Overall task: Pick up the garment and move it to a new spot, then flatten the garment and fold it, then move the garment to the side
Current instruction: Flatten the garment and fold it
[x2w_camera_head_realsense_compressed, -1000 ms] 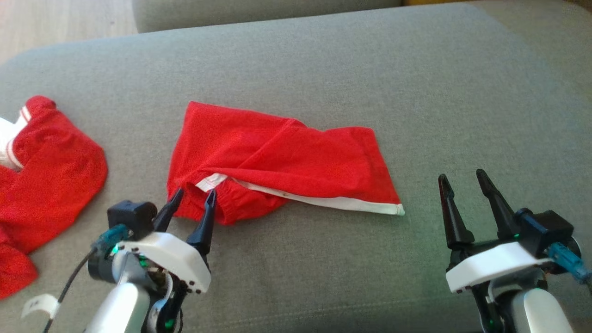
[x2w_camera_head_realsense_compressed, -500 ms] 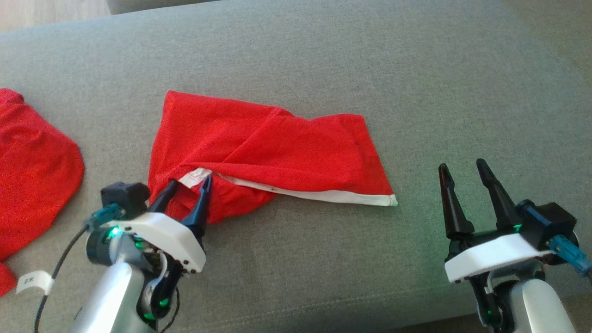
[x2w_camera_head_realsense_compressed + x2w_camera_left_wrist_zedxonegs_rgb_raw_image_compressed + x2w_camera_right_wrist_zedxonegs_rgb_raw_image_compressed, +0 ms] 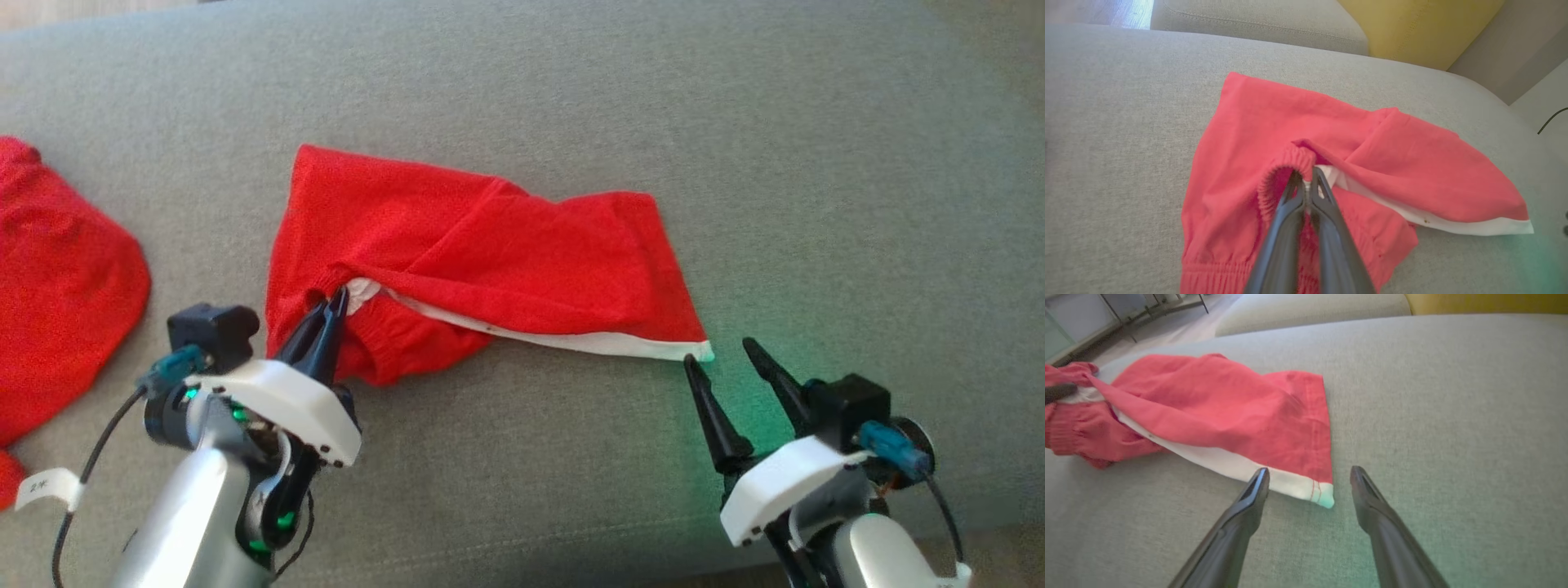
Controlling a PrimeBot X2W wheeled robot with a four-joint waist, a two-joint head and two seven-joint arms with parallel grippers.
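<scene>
The left gripper (image 3: 336, 300) has its two long dark fingers pressed together, pinching the red shorts (image 3: 506, 253) at the puckered elastic waistband, right where a bit of white lining shows. Its pale forearm slants up from the lower left. The right gripper (image 3: 718, 353) sits low on the other side with its fingers spread. Its tips are just beside the white-trimmed corner of the hem and hold nothing. The shorts lie rumpled in the middle of the grey sofa cushion (image 3: 816, 163). They are soft knit cloth, with one layer folded slantwise over another and a white band running along the near edge. The cushion is a coarse, flat weave. A second red garment (image 3: 57, 269) lies well off to the left, and a yellow cushion (image 3: 1412, 28) sits behind.
</scene>
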